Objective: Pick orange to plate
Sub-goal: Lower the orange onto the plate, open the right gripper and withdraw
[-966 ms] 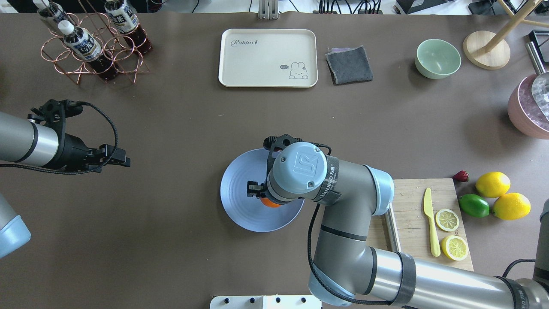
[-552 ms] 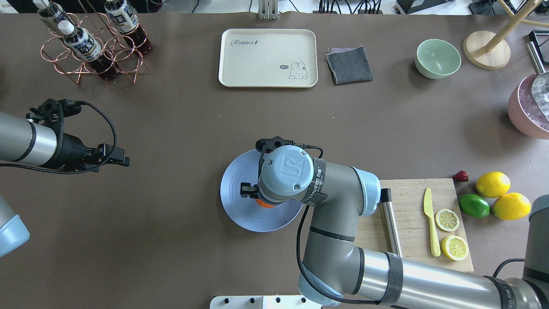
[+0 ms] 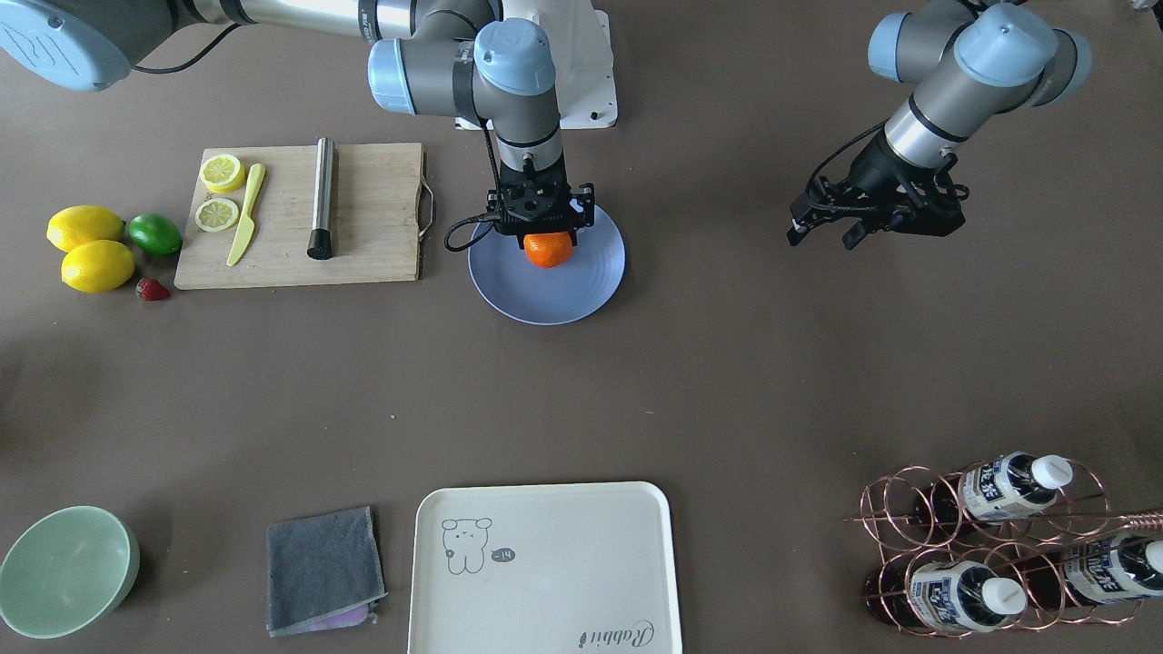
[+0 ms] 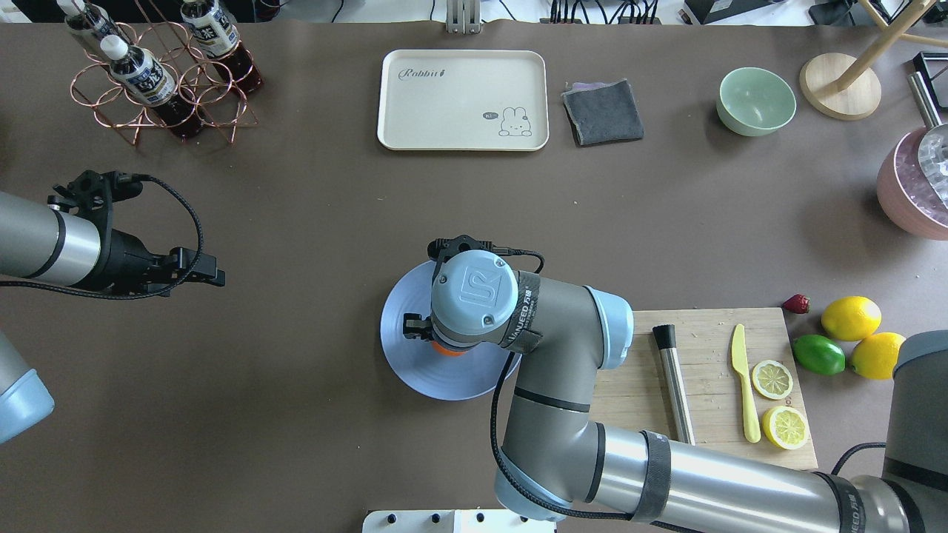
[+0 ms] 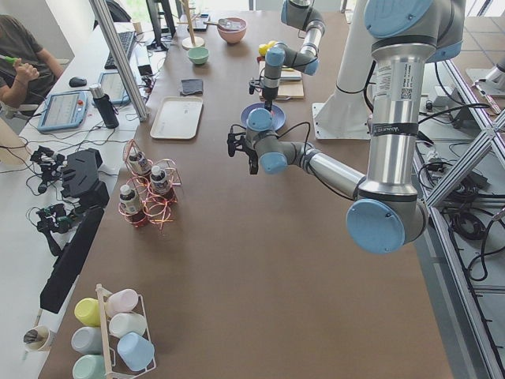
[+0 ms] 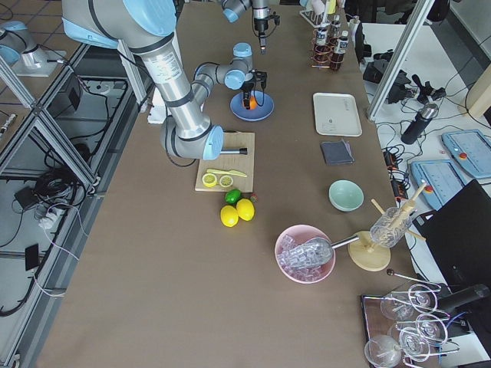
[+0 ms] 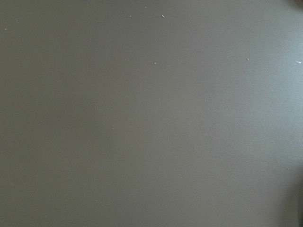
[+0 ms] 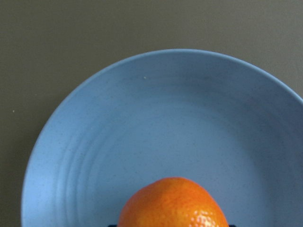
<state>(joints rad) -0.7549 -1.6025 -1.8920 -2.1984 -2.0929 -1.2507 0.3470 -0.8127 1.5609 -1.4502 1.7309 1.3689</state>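
Observation:
The orange [image 3: 548, 250] is held in my right gripper [image 3: 548, 240], which is shut on it and points straight down over the pale blue plate [image 3: 545, 300]. In the right wrist view the orange [image 8: 173, 203] fills the bottom middle, with the plate [image 8: 142, 123] right beneath it. I cannot tell whether the fruit touches the plate. From overhead the wrist hides most of the orange [image 4: 449, 350], and only the plate's left and near rim [image 4: 404, 363] shows. My left gripper [image 4: 209, 271] hangs open and empty, far to the plate's left.
A wooden cutting board [image 4: 711, 400] with a metal rod, yellow knife and lemon slices lies right of the plate. Beyond it lie two lemons [image 4: 852, 318], a lime and a strawberry. A cream tray [image 4: 463, 100], grey cloth, mint bowl [image 4: 755, 101] and bottle rack [image 4: 159, 74] line the far edge.
My right arm has carried the orange leftward, from the plate's right part toward its middle. The left arm has stayed where it was.

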